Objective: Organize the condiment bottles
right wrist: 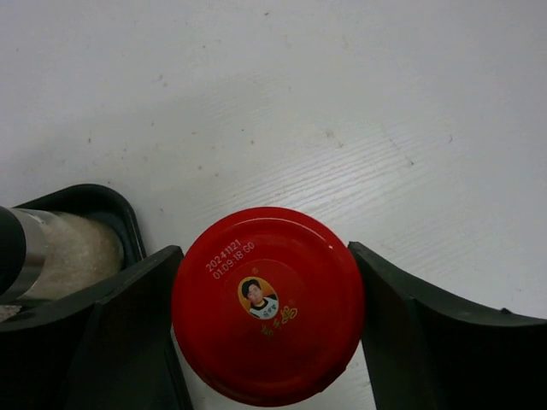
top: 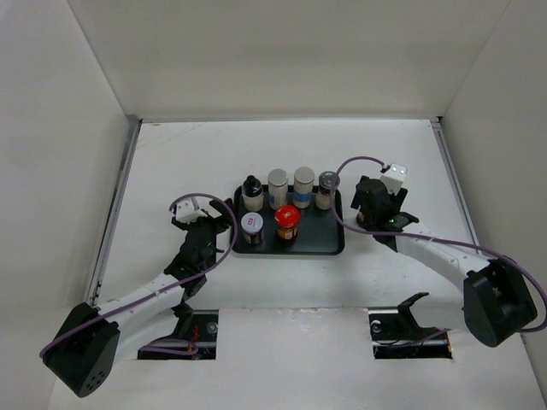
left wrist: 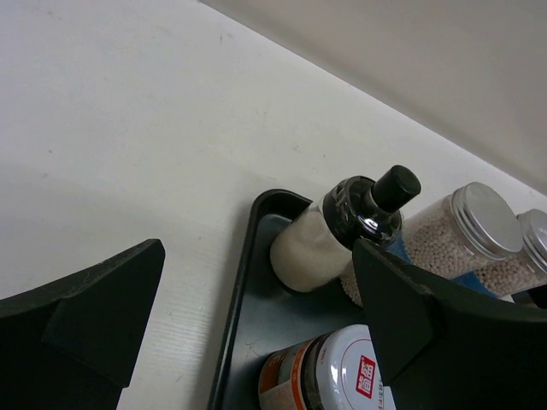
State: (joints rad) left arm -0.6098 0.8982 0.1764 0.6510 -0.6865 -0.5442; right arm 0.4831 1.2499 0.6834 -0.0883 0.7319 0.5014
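Observation:
A black tray (top: 333, 243) holds several condiment bottles: a black-capped bottle (top: 250, 192), two white cylinders with blue labels (top: 278, 188) (top: 303, 186), a silver-lidded jar (top: 328, 190), a white-lidded jar (top: 252, 227) and a red-lidded jar (top: 287, 222). My right gripper (top: 373, 215) (right wrist: 267, 342) is just right of the tray, closing on a second red-lidded jar (right wrist: 267, 303) that stands on the table. My left gripper (top: 208, 229) (left wrist: 256, 333) is open and empty at the tray's left edge (left wrist: 244, 290). Its right finger (left wrist: 427, 333) is beside the white-lidded jar (left wrist: 333, 376).
White walls enclose the table on the left, back and right. Two dark cut-outs (top: 192, 329) (top: 410, 335) lie at the near edge by the arm bases. Purple cables loop over both arms. The tray's corner (right wrist: 102, 201) and the silver-lidded jar (right wrist: 60, 248) are close to my right gripper's left finger.

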